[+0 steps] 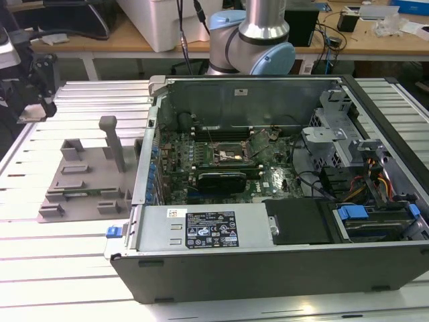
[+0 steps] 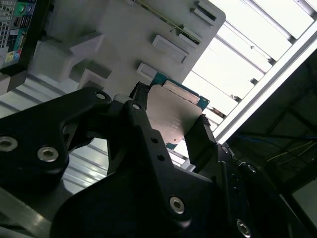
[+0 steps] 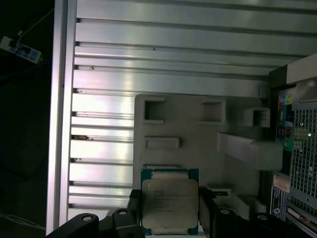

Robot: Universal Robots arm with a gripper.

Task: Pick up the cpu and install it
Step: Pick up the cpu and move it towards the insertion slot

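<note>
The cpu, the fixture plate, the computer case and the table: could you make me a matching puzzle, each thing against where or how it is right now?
Things:
1. cpu
2. fixture plate
3. computer case
4. table

States:
A. lies open, its circuit board showing
B. silvery slats, bearing the case and the plate
C. clamped in the gripper
D. grey, with upright posts, beside the case on the exterior view's left

Pairs: 1-C, 2-D, 3-A, 4-B.
</note>
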